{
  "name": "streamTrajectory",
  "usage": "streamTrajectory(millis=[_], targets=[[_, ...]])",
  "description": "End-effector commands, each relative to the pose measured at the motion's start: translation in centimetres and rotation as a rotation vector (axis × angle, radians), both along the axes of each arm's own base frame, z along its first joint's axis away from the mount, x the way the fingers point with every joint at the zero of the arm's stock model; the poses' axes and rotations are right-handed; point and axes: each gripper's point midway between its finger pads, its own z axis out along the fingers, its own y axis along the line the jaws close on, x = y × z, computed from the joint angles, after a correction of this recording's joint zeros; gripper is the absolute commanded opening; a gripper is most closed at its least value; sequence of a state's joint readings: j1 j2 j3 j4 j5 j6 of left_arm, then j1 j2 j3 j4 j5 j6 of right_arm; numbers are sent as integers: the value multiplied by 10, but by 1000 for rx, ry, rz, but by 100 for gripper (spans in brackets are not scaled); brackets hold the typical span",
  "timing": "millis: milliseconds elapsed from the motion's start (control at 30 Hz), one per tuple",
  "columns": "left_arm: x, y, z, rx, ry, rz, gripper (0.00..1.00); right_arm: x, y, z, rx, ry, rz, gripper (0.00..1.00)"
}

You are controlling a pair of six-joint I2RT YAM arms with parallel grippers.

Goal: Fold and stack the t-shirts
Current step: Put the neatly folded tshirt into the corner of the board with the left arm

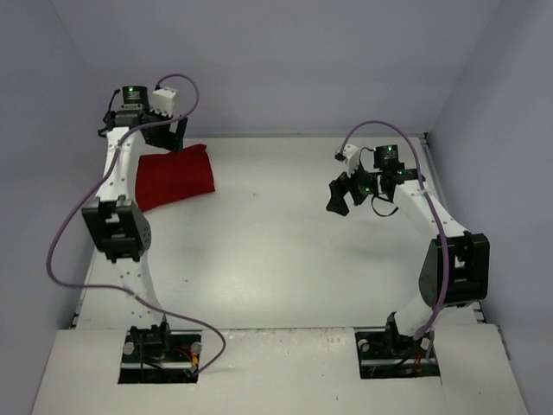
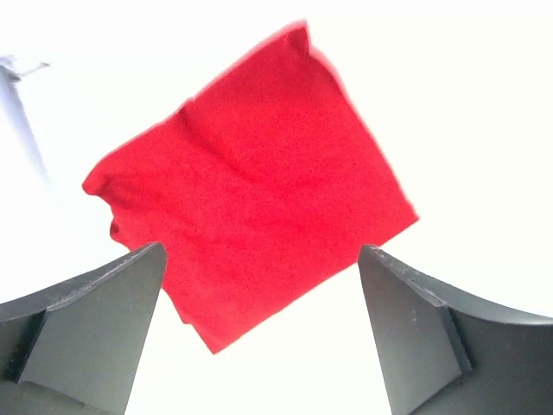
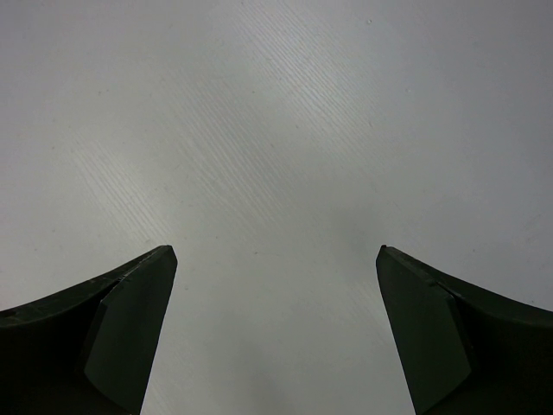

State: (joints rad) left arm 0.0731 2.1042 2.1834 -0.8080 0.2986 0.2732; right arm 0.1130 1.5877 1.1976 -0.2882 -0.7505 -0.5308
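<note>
Red t-shirt (image 1: 175, 177), folded, under the high left pincer (image 1: 166, 143), jaws wide; right pincer (image 1: 347, 201) also agape, over the table (image 1: 285, 242)

Far left: left arm (image 1: 121, 226) reaches well forward from its base, elbow bent mid-span, wrist high. The left gripper (image 1: 164, 138) points down, jaws spread wide, its dark fingers (image 2: 95, 328) apart. On the other side, right arm (image 1: 451, 268) is folded at the elbow, forearm angled inward. The right gripper (image 1: 348, 197) points down, jaws equally wide.
</note>
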Motion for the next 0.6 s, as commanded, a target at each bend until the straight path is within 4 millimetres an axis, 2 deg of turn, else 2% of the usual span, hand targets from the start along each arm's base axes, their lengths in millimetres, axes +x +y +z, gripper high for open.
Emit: streamTrajectory(millis=[0,67,167,233,267,367,400,500,567], targets=[[-46,-19,66,-239,-82,147,91,-2,5,30,21,-114,43,100],[-55,-23,65,-346,-75,202,91,-5,5,30,18,-119,47,100],[-60,-12,32,-515,-12,358,91,-9,5,26,18,-111,50,100],[-61,-10,26,-552,1,397,91,-10,5,25,17,-109,51,100],[-61,-6,11,-607,35,478,91,-12,4,24,14,-109,50,100],[-59,5,-8,-600,60,619,91,-14,2,22,3,-109,47,100],[-56,15,-15,-573,54,687,91,-14,2,21,3,-108,47,100],[-45,28,-26,-523,40,754,91,-14,2,18,3,-96,45,100],[-39,36,-43,-497,61,799,91,-14,2,15,3,-87,43,100]])
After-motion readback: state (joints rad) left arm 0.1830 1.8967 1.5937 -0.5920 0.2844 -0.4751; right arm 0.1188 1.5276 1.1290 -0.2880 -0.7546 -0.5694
